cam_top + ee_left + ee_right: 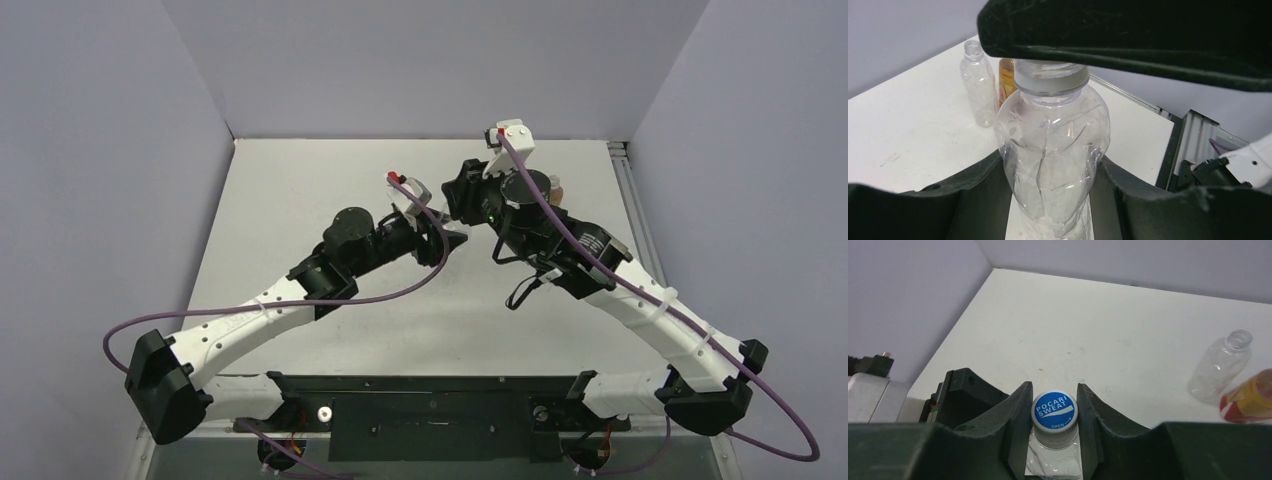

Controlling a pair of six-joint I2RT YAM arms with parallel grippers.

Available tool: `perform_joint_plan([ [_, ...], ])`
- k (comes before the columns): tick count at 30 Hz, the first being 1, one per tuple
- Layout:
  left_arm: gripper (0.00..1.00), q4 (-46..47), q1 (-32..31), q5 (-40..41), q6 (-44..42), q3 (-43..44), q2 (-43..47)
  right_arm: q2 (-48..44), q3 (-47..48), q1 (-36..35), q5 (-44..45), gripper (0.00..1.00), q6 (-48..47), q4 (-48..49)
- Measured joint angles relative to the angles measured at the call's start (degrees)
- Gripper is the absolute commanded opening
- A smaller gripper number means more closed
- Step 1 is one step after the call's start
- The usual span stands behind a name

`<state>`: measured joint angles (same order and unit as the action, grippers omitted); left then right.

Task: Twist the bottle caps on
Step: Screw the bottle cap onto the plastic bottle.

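Note:
A clear bottle (pixel 1050 145) stands upright, and my left gripper (pixel 1050 200) is shut on its lower body, one dark finger pressing each side. On the bottle's neck sits a blue-and-white bottle cap (pixel 1054 411), whose pale skirt (pixel 1050 77) shows in the left wrist view. My right gripper (pixel 1054 415) is shut on that cap from the side, with a finger against each side. In the top view the two grippers meet mid-table, left gripper (pixel 450 238) under right gripper (pixel 462 195), and they hide the bottle. No plain white cap shows.
A smaller clear bottle (pixel 1220 367) with an open neck stands further back on the white table (pixel 1088 325), next to an amber-orange bottle (pixel 1250 402) with a red band. Grey walls close in the table. A metal rail (pixel 1193 145) runs along its right edge.

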<state>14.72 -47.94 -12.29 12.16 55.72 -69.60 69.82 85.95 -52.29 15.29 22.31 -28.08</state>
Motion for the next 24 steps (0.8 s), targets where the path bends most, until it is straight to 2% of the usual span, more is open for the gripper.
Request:
perform_joint_plan([
  [5, 0.00, 0.0, -1.2, 6.3, -1.4, 1.7, -2.4, 5.1, 5.2, -2.7, 12.2, 0.01, 1.2, -3.7],
  [9, 0.00, 0.0, -1.5, 9.2, -2.3, 2.3, -3.5, 8.8, 8.9, -4.0, 18.3, 0.11, 1.6, -6.2],
  [13, 0.00, 0.0, -1.5, 9.7, -2.8, 2.3, -3.6, 9.4, 9.2, -4.4, 19.9, 0.28, 2.0, -6.6],
  [15, 0.00, 0.0, -1.5, 9.6, -3.2, 2.3, -3.6, 9.3, 9.2, -4.4, 20.0, 0.48, 2.0, -6.6],
  [16, 0.00, 0.0, -1.5, 9.6, -3.4, 2.3, -3.6, 9.3, 9.2, -4.4, 19.9, 0.61, 2.1, -6.6],
  [18, 0.00, -0.5, -1.0, 10.1, -3.6, 2.3, -3.6, 9.0, 9.2, -4.5, 18.9, 0.75, 2.6, -7.2],
  [21, 0.00, -1.2, 0.7, 9.1, -3.6, 2.3, -3.5, 7.7, 9.2, -5.2, 16.6, 0.82, 2.6, -8.0],
  [24, 0.00, -1.3, 1.8, 6.7, -3.4, 2.3, -3.0, 4.9, 8.9, -4.7, 12.5, 0.84, 2.5, -8.0],
])
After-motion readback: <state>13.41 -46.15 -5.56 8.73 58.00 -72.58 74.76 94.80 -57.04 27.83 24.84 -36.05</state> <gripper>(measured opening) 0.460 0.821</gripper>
